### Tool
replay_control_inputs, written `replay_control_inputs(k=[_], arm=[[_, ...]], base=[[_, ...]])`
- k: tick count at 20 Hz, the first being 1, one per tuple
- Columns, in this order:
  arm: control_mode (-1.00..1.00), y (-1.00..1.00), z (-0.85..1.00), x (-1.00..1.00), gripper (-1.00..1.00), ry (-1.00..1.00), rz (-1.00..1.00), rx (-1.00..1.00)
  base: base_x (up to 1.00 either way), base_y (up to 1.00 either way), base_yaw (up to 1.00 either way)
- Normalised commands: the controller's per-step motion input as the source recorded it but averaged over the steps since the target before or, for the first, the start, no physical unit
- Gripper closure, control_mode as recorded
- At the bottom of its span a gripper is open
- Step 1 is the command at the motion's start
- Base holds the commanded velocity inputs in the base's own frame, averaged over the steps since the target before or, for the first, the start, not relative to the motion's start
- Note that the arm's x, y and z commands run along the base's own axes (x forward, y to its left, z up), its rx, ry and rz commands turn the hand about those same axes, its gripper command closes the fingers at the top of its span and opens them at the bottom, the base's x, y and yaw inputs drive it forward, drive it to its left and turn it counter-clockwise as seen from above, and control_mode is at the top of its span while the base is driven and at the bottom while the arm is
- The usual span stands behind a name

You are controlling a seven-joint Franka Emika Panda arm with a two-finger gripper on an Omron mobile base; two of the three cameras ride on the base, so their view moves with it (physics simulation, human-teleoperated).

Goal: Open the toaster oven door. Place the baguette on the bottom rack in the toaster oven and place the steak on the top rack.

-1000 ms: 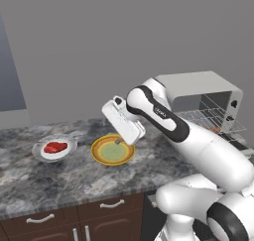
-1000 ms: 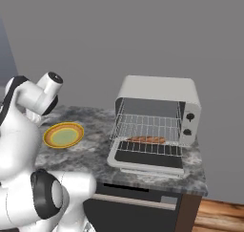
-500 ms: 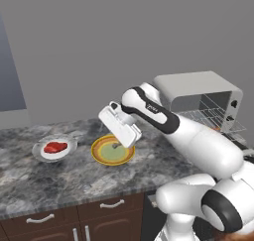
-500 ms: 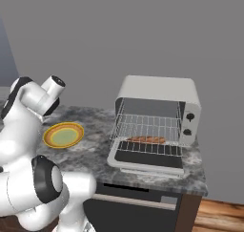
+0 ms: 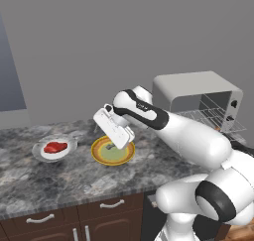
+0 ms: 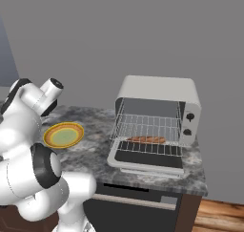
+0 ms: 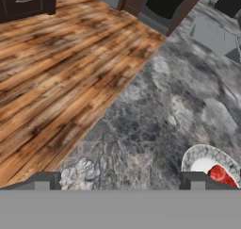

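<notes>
The toaster oven (image 6: pixel 157 107) stands at the counter's right end with its door (image 6: pixel 147 160) folded down flat. The baguette (image 6: pixel 147 140) lies on the bottom rack (image 6: pixel 164 147), and the top rack (image 6: pixel 147 123) above it is bare. The red steak (image 5: pixel 54 147) rests on a white plate (image 5: pixel 42 154) at the counter's left. My gripper (image 5: pixel 113 145) hangs over the yellow-rimmed green plate (image 5: pixel 101 158), to the right of the steak, open and holding nothing. In the hand view the fingertips (image 7: pixel 42 180) stand wide apart, and the steak (image 7: pixel 221 175) lies at the lower right.
The oven (image 5: pixel 198 93) is at the right behind my arm in the left base view. The green plate (image 6: pixel 64 134) lies between the steak's plate and the oven. Drawers (image 5: pixel 74 215) run below the counter's front edge, with wood floor (image 7: pixel 56 72) beyond.
My hand has moved a little left and down over the green plate, toward the steak. Its jaws have stayed open. Baguette, steak and oven door have not moved.
</notes>
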Motion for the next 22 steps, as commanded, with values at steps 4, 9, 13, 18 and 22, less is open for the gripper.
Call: replay_control_inputs(k=[4,9,13,18,22], arm=[[-1.0,0.09,-0.01,0.2,-1.0,0.02,0.0,0.02],[-1.0,0.08,-0.07,0.13,-1.0,0.0,0.0,0.01],[-1.0,0.13,-0.14,0.15,-1.0,0.0,0.0,0.0],[-1.0,0.11,-0.22,0.1,-1.0,0.0,0.0,0.0],[-1.0,0.02,-0.07,0.04,-1.0,0.0,0.0,0.01]], base=[[0.0,0.0,0.0],[0.0,0.0,0.0],[0.0,0.0,0.0],[0.0,0.0,0.0],[0.0,0.0,0.0]])
